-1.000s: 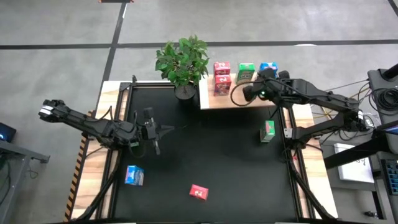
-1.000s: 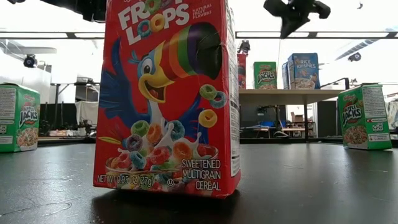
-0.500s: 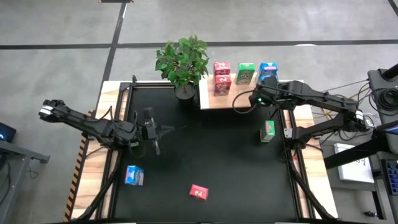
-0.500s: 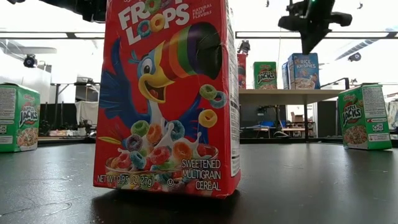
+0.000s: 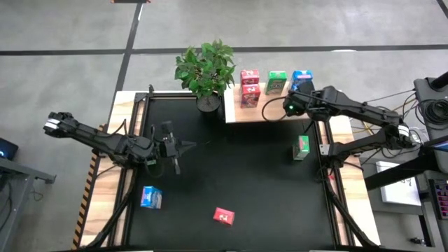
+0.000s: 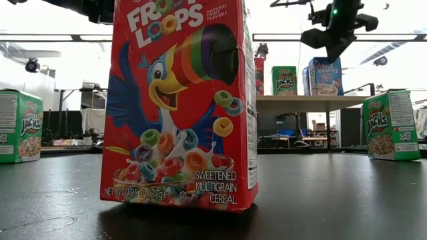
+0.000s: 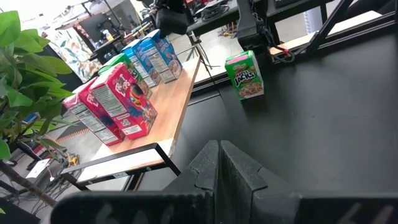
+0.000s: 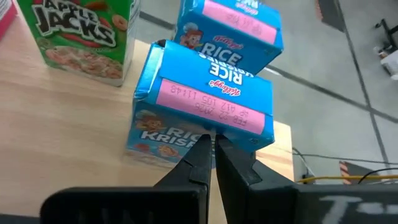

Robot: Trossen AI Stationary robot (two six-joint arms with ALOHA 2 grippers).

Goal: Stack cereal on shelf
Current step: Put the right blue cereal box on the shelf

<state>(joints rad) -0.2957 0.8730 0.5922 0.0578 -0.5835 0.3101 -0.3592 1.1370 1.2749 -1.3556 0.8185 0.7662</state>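
Observation:
The pale wood shelf (image 5: 241,113) stands at the table's far right corner. On it stand two pink-red boxes (image 5: 249,87), a green box (image 5: 276,82) and two blue boxes (image 8: 205,106) one behind the other. My right gripper (image 8: 212,140) is shut and hovers just above the nearer blue box, also seen in the low view (image 6: 331,52). My left gripper (image 7: 219,152) is shut and waits over the table's left part (image 5: 175,147). More boxes stand on the black tabletop: green (image 5: 301,147), blue (image 5: 150,197), pink-red (image 5: 224,216).
A potted plant (image 5: 206,70) stands just left of the shelf. In the low view the pink-red box (image 6: 180,100) fills the foreground, with a green box on either side (image 6: 20,127) (image 6: 390,123). Wood side strips and a metal frame border the tabletop.
My right gripper has moved along the shelf toward the table's right, from in front of the green box to over the blue boxes, and has come down a little. The boxes and the left arm have kept still.

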